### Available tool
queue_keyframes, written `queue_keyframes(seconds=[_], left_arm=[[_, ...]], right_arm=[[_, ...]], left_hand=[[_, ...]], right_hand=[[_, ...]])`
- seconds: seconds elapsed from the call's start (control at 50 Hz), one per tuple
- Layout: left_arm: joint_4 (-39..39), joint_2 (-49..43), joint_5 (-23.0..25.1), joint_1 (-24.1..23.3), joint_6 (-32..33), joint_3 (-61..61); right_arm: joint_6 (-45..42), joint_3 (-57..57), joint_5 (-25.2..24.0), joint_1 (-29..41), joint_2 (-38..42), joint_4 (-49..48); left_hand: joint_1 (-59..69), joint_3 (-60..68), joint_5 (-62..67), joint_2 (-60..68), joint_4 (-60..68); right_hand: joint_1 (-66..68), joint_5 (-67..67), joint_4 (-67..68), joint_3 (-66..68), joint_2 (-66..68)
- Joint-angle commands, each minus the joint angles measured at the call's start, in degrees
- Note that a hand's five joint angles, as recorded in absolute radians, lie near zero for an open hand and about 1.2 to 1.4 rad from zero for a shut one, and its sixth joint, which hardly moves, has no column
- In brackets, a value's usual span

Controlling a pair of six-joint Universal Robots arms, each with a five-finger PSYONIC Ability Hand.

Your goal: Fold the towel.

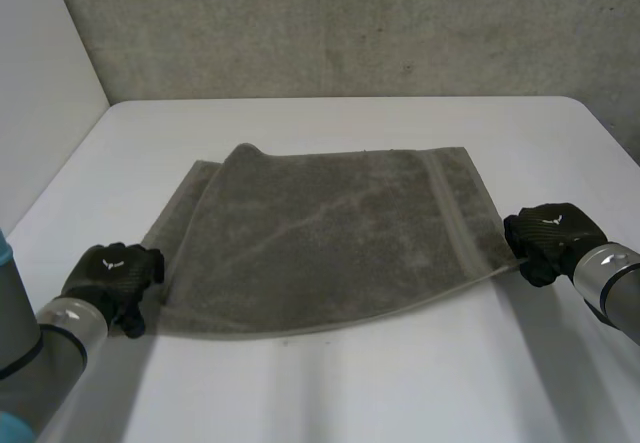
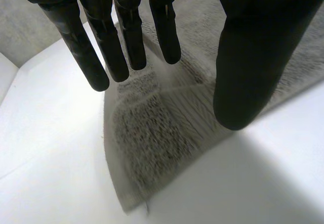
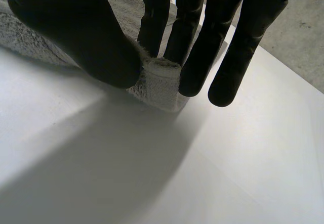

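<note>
The grey towel (image 1: 330,233) lay partly folded on the white table (image 1: 350,393) before a grey wall (image 1: 350,23), its near right corner pinched by the right hand (image 1: 548,238), the left hand (image 1: 112,273) straight-fingered over its near left corner.

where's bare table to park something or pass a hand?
Free: the white table strip between the far edge of the grey terry towel and the grey wall; also the near strip along the towel's near edge, toward the robot. Crowded: the towel's near corners, the black left hand open over one, the black right hand pinching the other.
</note>
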Motion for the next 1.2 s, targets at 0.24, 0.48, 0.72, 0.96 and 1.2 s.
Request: queue_keyframes(seconds=[0.24, 0.48, 0.72, 0.96, 1.2], left_arm=[[0.4, 1.0, 7.8, 7.0, 1.3, -6.0], [4.0, -2.5, 8.3, 7.3, 1.4, -3.7], [4.6, -5.9, 8.3, 7.2, 1.4, -1.0], [5.0, -7.1, 8.3, 7.2, 1.5, -0.5], [5.0, 2.4, 8.3, 6.7, 1.4, -1.5]], right_arm=[[-0.1, 0.0, -0.1, -0.2, -0.1, 0.0], [-0.1, 0.5, -0.1, -0.2, -0.1, 0.0], [-0.1, 0.8, -0.1, -0.1, -0.1, 0.0], [-0.2, 0.9, -0.1, -0.1, -0.1, 0.0], [-1.1, -0.2, 0.5, -0.5, -1.9, 0.9]], left_hand=[[11.2, 11.4, 11.3, 11.3, 11.3], [8.5, 8.7, 8.6, 8.6, 8.6], [13.0, 13.2, 13.1, 13.1, 13.1], [20.4, 20.6, 20.5, 20.5, 20.5], [47.0, 47.2, 47.1, 47.1, 47.1]], right_hand=[[23.9, 14.1, 11.7, 12.2, 12.4], [23.9, 14.1, 11.7, 12.2, 12.4], [23.9, 14.1, 11.7, 12.2, 12.4], [23.9, 14.1, 11.7, 12.2, 12.4], [23.9, 14.1, 11.7, 12.2, 12.4]])
